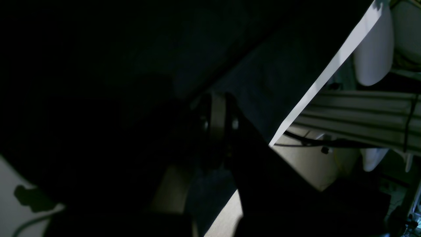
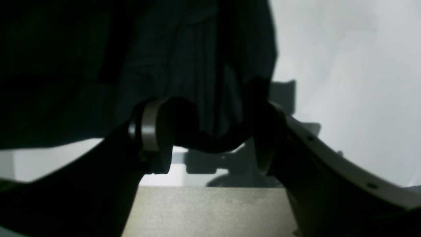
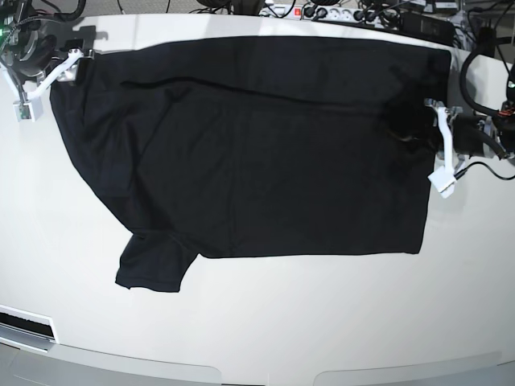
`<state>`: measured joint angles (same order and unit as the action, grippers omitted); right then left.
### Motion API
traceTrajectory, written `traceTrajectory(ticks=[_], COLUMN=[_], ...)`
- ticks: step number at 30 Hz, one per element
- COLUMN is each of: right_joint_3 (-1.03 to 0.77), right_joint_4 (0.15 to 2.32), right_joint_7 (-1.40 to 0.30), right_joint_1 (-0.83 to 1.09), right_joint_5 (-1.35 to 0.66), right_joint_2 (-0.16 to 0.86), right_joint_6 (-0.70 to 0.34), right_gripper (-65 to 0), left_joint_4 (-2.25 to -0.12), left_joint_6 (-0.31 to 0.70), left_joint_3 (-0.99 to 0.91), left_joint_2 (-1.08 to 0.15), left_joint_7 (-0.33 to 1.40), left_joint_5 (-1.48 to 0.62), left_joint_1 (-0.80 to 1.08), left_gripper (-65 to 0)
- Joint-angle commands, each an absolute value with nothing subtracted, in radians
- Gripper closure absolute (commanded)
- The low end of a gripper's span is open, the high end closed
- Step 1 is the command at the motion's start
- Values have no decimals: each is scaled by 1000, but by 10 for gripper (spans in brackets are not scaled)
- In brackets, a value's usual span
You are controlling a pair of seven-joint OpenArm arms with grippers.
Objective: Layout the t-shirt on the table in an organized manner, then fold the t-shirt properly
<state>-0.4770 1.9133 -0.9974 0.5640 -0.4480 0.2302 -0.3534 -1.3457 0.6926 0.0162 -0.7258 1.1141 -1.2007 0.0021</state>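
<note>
The black t-shirt (image 3: 257, 161) lies spread nearly flat across the far half of the white table (image 3: 282, 322), with one sleeve (image 3: 153, 269) sticking out at the front left. My right gripper (image 3: 63, 71) is at the shirt's far-left corner. In the right wrist view its fingers (image 2: 149, 131) stand apart with a fold of shirt (image 2: 210, 108) hanging between them. My left gripper (image 3: 418, 125) is at the shirt's right edge. In the dark left wrist view its fingers (image 1: 215, 121) are close together on the cloth (image 1: 273, 79).
Cables and a power strip (image 3: 346, 12) run along the table's far edge. A dark slot (image 3: 24, 326) sits at the front-left edge. White tabletop lies in front of the shirt. A metal rail (image 1: 361, 115) shows beyond the table edge (image 1: 329, 72).
</note>
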Motion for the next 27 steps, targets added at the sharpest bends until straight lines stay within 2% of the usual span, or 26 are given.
traceTrajectory(ticks=[1,7,13,17,23,25,27], right_joint_3=[-484,-484,-484,-484,-484,-484,-484], right_joint_4=[1929,1928,1922,1842,1804,1804,1805], right_joint_7=[-978,-952,-934,-922,-943,-949,-976], right_joint_1=[559,548,548,517,476,476,476], right_joint_5=[-448,-422,-448,-444,-471,-470,-471], right_joint_2=[241,241,241,242,242,242,245], right_joint_6=[-350,-306,-341,-333,-400,-408,-408], right_gripper=[-390,-390,-390,-390,-383,-321,-191], left_joint_4=[-1355,-1355,-1355,-1355,-1355,-1355,-1355], left_joint_6=[698,698,698,698,698,698,698], left_joint_3=[4,4,4,4,4,4,4], left_joint_2=[-748,-751,-753,-759,-774,-779,-782], left_joint_7=[1100,1107,1108,1108,1112,1113,1115], left_joint_5=[-1224,-1224,-1224,-1224,-1222,-1223,-1223], left_joint_1=[-14,-14,-14,-14,-14,-14,-15], left_gripper=[0,0,0,0,0,0,0])
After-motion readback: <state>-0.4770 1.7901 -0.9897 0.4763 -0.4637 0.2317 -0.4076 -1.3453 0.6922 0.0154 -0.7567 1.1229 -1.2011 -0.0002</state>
